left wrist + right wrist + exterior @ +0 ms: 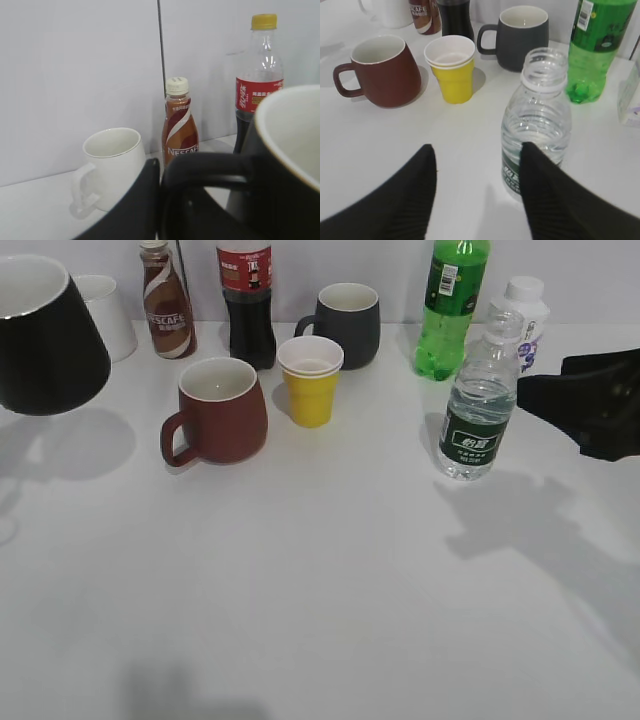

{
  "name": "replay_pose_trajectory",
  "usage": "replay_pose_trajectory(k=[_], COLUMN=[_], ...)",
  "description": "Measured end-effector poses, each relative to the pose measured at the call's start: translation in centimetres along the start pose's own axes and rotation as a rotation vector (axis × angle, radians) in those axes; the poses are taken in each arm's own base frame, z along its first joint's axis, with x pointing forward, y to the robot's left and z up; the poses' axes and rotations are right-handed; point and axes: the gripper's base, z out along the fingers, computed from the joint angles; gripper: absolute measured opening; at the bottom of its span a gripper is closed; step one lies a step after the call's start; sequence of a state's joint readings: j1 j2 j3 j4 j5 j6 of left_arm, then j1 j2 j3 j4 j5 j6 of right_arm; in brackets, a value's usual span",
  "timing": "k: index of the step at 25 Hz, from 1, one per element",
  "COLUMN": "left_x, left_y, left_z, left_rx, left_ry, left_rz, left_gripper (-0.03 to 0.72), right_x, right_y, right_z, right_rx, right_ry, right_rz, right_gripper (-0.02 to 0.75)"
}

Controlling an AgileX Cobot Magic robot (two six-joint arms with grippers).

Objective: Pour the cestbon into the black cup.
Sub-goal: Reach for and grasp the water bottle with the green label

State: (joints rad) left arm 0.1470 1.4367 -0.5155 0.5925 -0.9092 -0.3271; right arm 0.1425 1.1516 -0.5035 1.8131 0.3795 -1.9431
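Note:
The black cup [45, 340] hangs above the table at the far left of the exterior view, with its shadow below it. In the left wrist view my left gripper [160, 200] is shut on the cup's black loop handle [205, 165], and the white inside shows at the right. The cestbon [480, 405], a clear bottle with a dark green label and an open neck with no cap, stands upright on the table. My right gripper [585, 405] is open just right of it. In the right wrist view the cestbon [537, 115] stands beyond the right finger of the open jaws [477, 160].
A brown-red mug [215, 410], stacked yellow and white paper cups [310, 380], a dark grey mug [345, 325], a cola bottle [247, 300], a Nescafe bottle [165, 305], a white mug [105, 315], a green soda bottle [450, 305] and a small white bottle [525, 315] stand at the back.

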Motion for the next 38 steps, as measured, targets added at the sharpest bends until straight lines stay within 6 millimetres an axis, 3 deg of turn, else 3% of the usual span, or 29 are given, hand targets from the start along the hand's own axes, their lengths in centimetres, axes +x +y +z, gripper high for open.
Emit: replay_pose_trajectory(k=[7, 14, 18, 20, 23, 26, 32, 34, 38], left_x=[0.0, 0.0, 0.0, 0.0, 0.0, 0.0, 0.0, 0.0, 0.0], left_y=[0.0, 0.0, 0.0, 0.0, 0.0, 0.0, -0.1, -0.1, -0.1], left_z=[0.0, 0.0, 0.0, 0.0, 0.0, 0.0, 0.0, 0.0, 0.0], left_rx=[0.003, 0.003, 0.003, 0.003, 0.003, 0.003, 0.004, 0.004, 0.004], left_ry=[0.000, 0.000, 0.000, 0.000, 0.000, 0.000, 0.000, 0.000, 0.000], left_rz=[-0.002, -0.002, -0.003, -0.003, -0.003, -0.003, -0.003, -0.003, -0.005], left_gripper=[0.037, 0.037, 0.037, 0.037, 0.037, 0.037, 0.037, 0.037, 0.037], right_x=[0.2, 0.8, -0.7, -1.7, -2.8, -2.7, 2.7, 3.5, 3.1], right_y=[-0.1, 0.0, -1.1, -1.8, -2.0, -1.0, 2.0, 2.7, 2.5], right_z=[0.3, 0.2, -0.2, -0.4, -0.5, -0.3, -0.2, -0.5, -0.1], right_rx=[-0.004, -0.040, 0.051, 0.125, 0.175, 0.190, 0.281, 0.297, 0.341], right_ry=[0.021, 0.205, 0.304, 0.315, 0.248, 0.119, -0.014, -0.086, -0.227], right_rz=[0.143, -0.084, -0.164, -0.098, 0.012, 0.063, -0.001, -0.012, -0.030], right_gripper=[0.333, 0.326, 0.326, 0.325, 0.325, 0.325, 0.328, 0.360, 0.483])
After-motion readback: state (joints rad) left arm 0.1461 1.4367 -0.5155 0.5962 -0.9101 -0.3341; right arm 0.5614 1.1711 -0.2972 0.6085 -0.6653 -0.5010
